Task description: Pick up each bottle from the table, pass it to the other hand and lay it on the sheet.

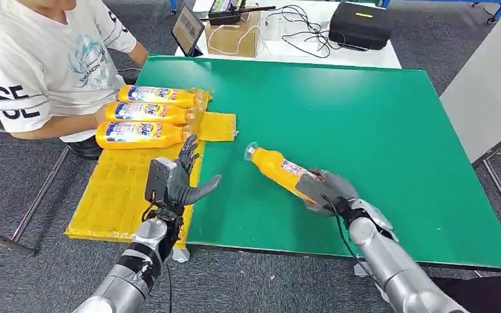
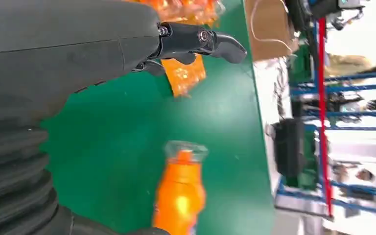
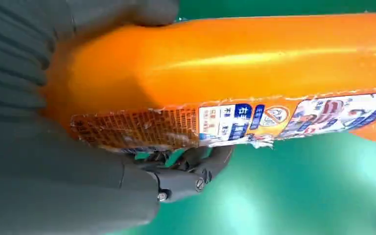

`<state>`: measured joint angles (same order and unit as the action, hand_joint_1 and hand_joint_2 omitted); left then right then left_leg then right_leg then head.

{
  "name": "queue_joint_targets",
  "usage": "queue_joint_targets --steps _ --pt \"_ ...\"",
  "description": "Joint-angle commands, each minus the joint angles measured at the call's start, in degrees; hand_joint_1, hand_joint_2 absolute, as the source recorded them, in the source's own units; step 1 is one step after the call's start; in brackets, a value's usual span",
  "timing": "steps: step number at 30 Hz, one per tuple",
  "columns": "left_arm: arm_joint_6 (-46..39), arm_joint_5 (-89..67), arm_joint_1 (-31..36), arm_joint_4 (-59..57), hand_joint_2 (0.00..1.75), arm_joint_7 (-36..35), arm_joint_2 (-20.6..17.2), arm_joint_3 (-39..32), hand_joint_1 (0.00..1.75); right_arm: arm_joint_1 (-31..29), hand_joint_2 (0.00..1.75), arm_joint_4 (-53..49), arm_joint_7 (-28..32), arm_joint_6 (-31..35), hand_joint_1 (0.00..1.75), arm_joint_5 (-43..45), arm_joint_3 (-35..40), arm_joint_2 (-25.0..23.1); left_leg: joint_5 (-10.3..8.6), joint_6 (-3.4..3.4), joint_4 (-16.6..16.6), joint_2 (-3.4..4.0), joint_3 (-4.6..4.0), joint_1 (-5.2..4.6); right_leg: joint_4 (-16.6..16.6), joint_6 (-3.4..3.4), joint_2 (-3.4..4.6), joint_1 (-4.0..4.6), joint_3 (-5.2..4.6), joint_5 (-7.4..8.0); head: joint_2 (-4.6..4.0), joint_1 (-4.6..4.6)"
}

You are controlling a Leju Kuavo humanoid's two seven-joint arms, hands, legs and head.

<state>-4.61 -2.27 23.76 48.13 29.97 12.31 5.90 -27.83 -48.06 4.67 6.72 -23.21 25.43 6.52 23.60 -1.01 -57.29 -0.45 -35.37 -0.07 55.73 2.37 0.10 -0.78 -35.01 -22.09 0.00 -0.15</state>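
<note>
Two silver arms, metallic, jointed, black bands on the left forearm. Left hand: dark grey, boxy grey back plate, thick grey thumb, darker slim fingers. Right hand: same dark grey, silver wrist shell behind it. Thin black cable runs along right forearm; another hangs below left wrist. Wrist views: grey ribbed cover like bellows, smooth grey palm shell, black fingers with small silver screws at the pivots. Same screws on right hand's fingers.
</note>
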Motion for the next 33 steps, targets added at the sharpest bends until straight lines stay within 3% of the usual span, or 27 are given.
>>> queue_joint_targets --steps 1,4,9,18,33 --pt "-0.8 -0.8 3.7 -6.1 1.75 -0.8 -1.0 0.7 0.0 6.0 1.75 -4.9 0.8 4.3 1.75 0.0 -6.6 -7.3 0.04 0.06 0.0 0.05 0.05 0.02 0.0 -0.07 0.01 0.03 0.01 -0.04 0.0 -0.04" --pt "-2.1 -1.3 3.9 -6.3 1.75 -1.9 -1.1 1.6 0.0 9.8 1.75 -10.4 5.8 10.3 1.75 1.6 -10.8 -12.1 0.04 0.06 0.0 -0.03 0.03 0.04 0.0 -0.08 -0.07 0.04 0.01 -0.08 0.0 -0.04" --pt "1.5 0.4 3.6 -5.4 1.75 -4.5 -0.9 4.1 0.0 12.1 1.75 -16.1 9.1 14.9 1.75 3.0 -9.4 -15.7 0.1 0.07 0.0 0.13 -0.12 0.04 0.0 -0.09 0.1 0.02 -0.12 -0.08 0.0 0.0" --pt "12.9 6.6 3.1 -4.0 1.75 -8.7 -1.0 9.9 0.0 6.5 1.75 -7.0 11.1 15.0 1.75 2.9 -4.1 -18.2 0.09 0.06 0.0 0.14 -0.13 0.02 0.0 -0.09 0.09 0.02 -0.14 -0.07 0.0 -0.02" --pt "13.5 11.9 1.4 1.5 1.75 -8.4 -0.7 10.1 0.0 4.6 1.75 -1.5 10.1 10.3 1.75 1.3 2.3 -19.7 0.1 0.06 0.0 0.13 -0.09 0.03 0.0 -0.09 0.1 0.03 -0.07 -0.07 0.0 -0.02"
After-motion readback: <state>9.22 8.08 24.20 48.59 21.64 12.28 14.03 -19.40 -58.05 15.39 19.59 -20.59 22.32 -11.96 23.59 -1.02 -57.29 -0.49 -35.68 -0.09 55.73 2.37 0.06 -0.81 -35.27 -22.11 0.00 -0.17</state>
